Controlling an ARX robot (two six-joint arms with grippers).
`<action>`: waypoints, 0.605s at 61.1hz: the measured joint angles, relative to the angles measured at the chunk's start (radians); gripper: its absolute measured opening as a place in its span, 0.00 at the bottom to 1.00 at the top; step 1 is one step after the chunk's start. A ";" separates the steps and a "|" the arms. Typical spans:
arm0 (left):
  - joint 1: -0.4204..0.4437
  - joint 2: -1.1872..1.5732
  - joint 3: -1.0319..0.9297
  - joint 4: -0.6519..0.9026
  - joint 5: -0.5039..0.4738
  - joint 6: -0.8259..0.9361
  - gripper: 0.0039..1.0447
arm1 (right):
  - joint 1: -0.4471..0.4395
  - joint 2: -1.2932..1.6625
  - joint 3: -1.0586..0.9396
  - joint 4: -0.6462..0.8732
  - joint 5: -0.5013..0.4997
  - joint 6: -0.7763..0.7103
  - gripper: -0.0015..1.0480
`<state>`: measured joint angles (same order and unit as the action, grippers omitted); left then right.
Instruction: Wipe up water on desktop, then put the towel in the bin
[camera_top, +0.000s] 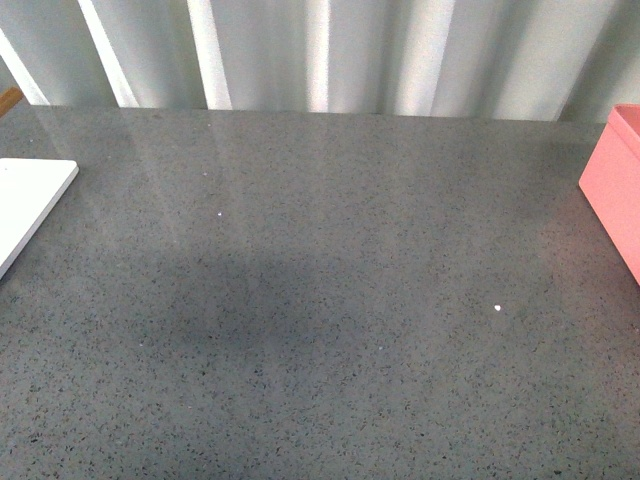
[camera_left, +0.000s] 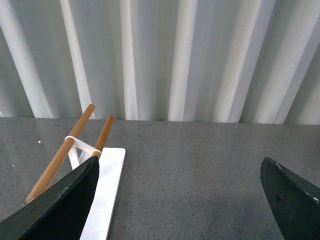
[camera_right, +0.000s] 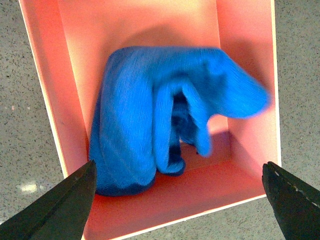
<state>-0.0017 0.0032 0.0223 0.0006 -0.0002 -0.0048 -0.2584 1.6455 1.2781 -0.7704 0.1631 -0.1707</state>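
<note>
Right fingers: spread wide and released, nothing between them — in the right wrist view they hang directly above the open bin, one dark tip at each side.
Towel: bright blue ribbed microfibre, inside the bin, bunched and folded over itself, one flap blurred and reaching toward a side wall.
Bin: salmon-pink, straight-walled, thin pale rim; in the front view it sits at the right edge of the desk, only its left side showing.
Desk: dark grey speckled stone, glossy, with a darker patch across the middle and a small white fleck right of centre.
Left fingers: open, empty — held above bare desk well apart from the bin.
White board: flat, at the desk's left edge; the left wrist view shows two wooden rods slanting up from it.
Backdrop: pale corrugated wall behind the far edge.
</note>
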 joint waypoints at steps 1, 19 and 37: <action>0.000 0.000 0.000 0.000 0.000 0.000 0.94 | 0.000 0.000 0.000 0.000 0.000 0.000 0.93; 0.000 0.000 0.000 0.000 0.000 0.000 0.94 | -0.005 -0.014 -0.031 0.077 -0.049 0.018 0.91; 0.000 -0.001 0.000 0.000 0.000 0.000 0.94 | 0.059 -0.309 -0.769 1.572 -0.361 0.148 0.41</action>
<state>-0.0017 0.0025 0.0223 0.0006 -0.0002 -0.0048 -0.1997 1.3369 0.5091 0.8013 -0.1978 -0.0223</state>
